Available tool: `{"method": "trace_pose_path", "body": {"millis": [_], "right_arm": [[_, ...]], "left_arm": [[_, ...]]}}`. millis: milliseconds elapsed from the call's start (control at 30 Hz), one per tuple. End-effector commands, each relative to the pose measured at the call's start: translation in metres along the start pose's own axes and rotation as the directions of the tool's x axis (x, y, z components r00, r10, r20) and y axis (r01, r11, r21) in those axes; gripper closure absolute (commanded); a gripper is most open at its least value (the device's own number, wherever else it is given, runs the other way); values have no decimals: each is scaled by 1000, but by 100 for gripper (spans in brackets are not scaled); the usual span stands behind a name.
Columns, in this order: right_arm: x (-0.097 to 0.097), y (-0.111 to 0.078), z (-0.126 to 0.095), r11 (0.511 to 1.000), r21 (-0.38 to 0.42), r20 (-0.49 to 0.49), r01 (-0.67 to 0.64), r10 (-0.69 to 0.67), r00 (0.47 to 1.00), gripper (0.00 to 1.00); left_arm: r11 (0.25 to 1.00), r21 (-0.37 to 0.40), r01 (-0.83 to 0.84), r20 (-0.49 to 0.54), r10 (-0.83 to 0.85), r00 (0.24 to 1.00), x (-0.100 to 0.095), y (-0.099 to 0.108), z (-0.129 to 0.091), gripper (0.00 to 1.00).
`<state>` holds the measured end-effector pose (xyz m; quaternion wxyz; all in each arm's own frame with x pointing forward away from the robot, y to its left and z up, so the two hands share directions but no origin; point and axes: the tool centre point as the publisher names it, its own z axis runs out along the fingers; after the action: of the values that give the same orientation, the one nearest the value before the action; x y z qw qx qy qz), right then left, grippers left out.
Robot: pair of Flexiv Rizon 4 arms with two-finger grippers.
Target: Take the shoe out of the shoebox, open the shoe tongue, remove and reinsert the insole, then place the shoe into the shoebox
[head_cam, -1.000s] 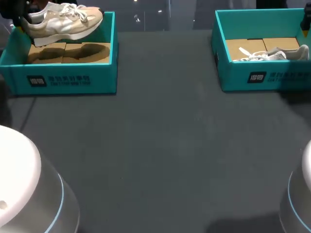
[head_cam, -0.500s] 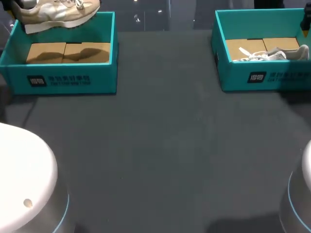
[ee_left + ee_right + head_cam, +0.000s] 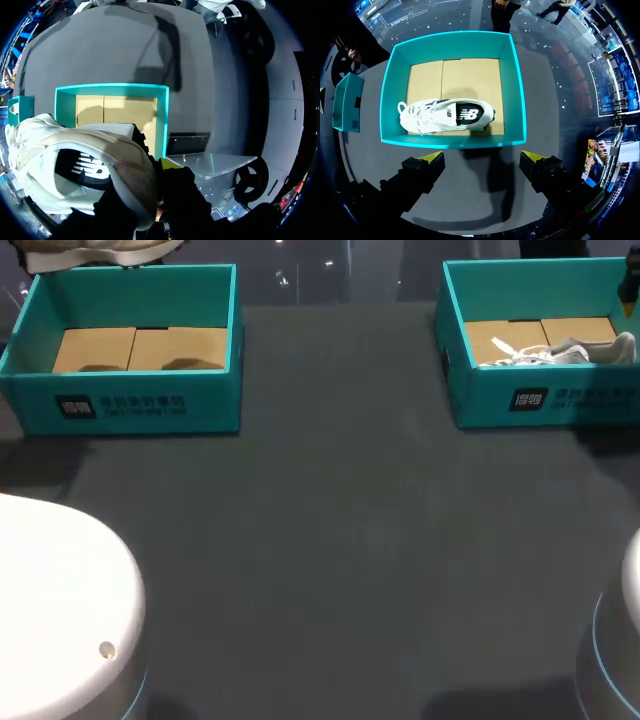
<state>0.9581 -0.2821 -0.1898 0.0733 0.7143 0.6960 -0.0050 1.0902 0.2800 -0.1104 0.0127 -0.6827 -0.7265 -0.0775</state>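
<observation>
Beige shoe (image 3: 95, 250): higher than a second ago, above left shoebox (image 3: 130, 405).
Left tool (image 3: 156, 172): pinching beige shoe's heel.
Right tool (image 3: 482, 159): spread, above white shoe (image 3: 447, 115) in right shoebox (image 3: 452, 142).

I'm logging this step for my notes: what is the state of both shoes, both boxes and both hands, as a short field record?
left hand: shut on beige shoe
beige shoe: in the air, clear of left shoebox
left shoebox: empty, cardboard floor showing
right hand: open, empty, right shoebox ahead of it
white shoe: upright in right shoebox
</observation>
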Motion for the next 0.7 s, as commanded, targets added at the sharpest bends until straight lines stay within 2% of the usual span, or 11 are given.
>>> {"method": "trace_pose_path", "body": {"millis": [33, 167, 367, 567, 700], "right_arm": [[0, -1, 0, 1000, -2, 1, -1, 1, 1000, 0], [0, -1, 0, 1000, -2, 1, -1, 1, 1000, 0], [0, -1, 0, 1000, -2, 1, -1, 1, 1000, 0], [0, -1, 0, 1000, -2, 1, -1, 1, 1000, 0], [0, -1, 0, 1000, -2, 1, -1, 1, 1000, 0]], "left_arm": [[995, -104, -8, -28, 5, 1000, -11, -56, -32, 100], [993, -113, -24, -47, 19, 999, -21, -77, -41, 100], [988, -123, -90, -60, 83, 995, -47, -120, -54, 100], [982, -107, -158, -75, 151, 986, -77, -168, -58, 100], [978, -96, -183, -83, 175, 981, -92, -194, -57, 100]]}}
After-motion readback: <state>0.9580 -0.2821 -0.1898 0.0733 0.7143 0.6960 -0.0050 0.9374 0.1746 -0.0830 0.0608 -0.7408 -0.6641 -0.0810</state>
